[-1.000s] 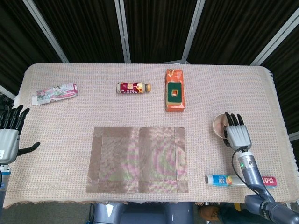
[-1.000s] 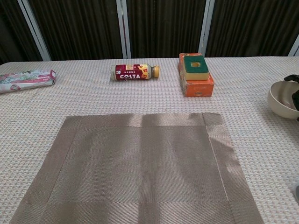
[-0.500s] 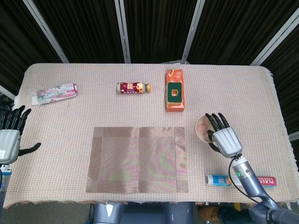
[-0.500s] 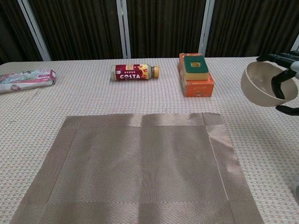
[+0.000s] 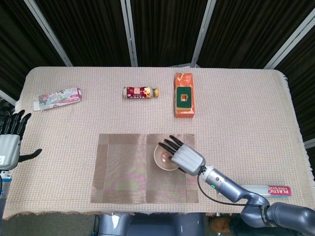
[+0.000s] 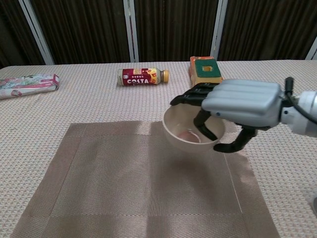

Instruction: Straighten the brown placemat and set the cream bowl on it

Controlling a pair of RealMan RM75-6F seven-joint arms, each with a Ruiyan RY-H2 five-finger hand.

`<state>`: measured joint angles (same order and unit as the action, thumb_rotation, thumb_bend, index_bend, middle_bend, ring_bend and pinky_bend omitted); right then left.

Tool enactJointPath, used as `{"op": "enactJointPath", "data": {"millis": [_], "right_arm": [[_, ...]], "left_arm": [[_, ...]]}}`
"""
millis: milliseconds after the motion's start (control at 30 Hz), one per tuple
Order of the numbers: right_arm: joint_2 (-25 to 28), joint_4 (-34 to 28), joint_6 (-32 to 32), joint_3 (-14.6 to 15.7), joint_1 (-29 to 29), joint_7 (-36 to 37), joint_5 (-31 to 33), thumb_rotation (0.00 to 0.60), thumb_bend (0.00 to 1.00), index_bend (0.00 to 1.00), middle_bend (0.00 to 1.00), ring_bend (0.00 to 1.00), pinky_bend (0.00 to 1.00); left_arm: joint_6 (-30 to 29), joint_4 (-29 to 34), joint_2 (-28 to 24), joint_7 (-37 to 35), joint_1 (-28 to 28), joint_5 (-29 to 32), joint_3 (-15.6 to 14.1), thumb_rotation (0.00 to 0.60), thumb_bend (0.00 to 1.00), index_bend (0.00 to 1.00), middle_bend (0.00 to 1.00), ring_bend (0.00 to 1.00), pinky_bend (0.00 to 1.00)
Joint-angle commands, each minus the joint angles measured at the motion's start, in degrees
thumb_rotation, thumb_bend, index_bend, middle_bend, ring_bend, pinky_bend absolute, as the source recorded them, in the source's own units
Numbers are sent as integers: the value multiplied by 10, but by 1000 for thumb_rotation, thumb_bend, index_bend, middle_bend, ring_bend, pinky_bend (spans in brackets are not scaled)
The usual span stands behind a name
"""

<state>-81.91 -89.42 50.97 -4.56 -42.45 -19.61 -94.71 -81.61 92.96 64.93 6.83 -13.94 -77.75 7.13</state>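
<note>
The brown placemat lies flat and square near the table's front edge. My right hand grips the cream bowl by its rim, fingers inside and thumb outside. The bowl hangs tilted a little above the right half of the mat. My left hand is open at the table's left edge, holding nothing, and shows only in the head view.
A Costa bottle lies at the back middle. An orange box with a green sponge sits back right. A floral packet lies back left. A plastic-wrap box lies front right.
My right hand lifted the cream bowl off the table at the right and carried it left, over the right half of the placemat. The left hand stayed put.
</note>
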Motion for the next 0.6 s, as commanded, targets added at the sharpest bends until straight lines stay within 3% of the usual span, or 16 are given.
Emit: {"op": "enactJointPath", "data": {"millis": [33,300,600], "right_arm": [[-43,-1,-35,-17,-34,-33,21,600,275,664,31,0,0],[-106,41,-51,-24,-63,-60,32,600,274,662,37,0,0],[-133,85,-57,-13,-84,-73,20,600,275,657,42,0,0]], "left_arm": [[3,-2,0,-2,0,3,1,600,10,0,0,0,0],[9,-6,-1,-6,-1,7,4,600,10,0,0,0,0],[14,-8,-1,-7,-1,8,5,600,10,0,0,0,0]]}}
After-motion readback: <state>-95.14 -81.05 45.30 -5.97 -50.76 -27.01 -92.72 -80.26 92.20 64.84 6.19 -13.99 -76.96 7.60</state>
